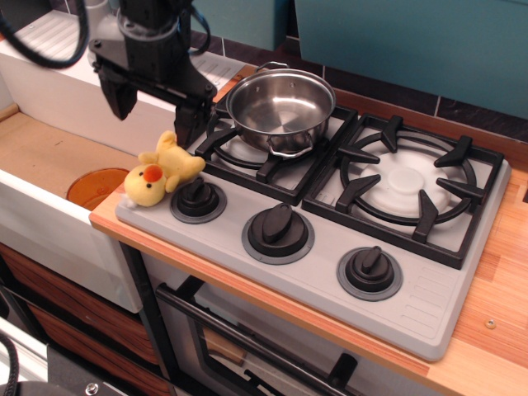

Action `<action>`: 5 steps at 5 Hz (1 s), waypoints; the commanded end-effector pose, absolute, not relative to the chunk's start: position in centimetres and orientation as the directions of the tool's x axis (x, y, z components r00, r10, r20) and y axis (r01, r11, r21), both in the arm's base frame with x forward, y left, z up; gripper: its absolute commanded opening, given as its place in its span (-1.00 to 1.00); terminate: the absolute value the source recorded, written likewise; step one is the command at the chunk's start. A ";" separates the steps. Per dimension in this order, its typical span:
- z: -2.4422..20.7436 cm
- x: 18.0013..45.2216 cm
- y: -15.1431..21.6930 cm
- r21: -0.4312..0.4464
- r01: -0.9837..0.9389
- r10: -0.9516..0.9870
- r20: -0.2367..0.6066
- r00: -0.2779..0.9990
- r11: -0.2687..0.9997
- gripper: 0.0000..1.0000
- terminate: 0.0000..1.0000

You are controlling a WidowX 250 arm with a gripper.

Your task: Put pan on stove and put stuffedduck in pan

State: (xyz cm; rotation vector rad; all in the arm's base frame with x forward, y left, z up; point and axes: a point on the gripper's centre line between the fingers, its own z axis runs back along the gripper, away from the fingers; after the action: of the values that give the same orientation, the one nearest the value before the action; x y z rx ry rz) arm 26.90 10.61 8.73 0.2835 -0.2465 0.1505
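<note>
The shiny steel pan [280, 107] stands empty on the left burner of the grey stove [412, 305]. The yellow stuffedduck [159, 172] lies on its side at the stove's front left corner, beside the left knob. My black gripper [154, 115] hangs open just above and behind the duck, left of the pan. One finger [120, 97] is over the sink side and the other finger [188, 124] is near the grate. It holds nothing.
A white sink [49, 214] with an orange disc [97, 183] in it lies to the left. Three black knobs [279, 231] line the stove front. The right burner [408, 181] is bare. A wooden counter [495, 297] surrounds the stove.
</note>
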 end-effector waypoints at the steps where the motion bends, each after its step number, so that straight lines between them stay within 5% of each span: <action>1: 8.9 26.4 10.3 0.278 -0.214 0.117 0.326 0.938 0.936 1.00 -1.00; 5: 4.7 25.2 13.1 0.282 -0.232 0.111 0.388 0.915 0.931 1.00 -1.00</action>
State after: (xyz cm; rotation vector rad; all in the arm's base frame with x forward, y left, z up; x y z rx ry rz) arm 24.79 12.97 4.33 0.3211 -0.3636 0.1769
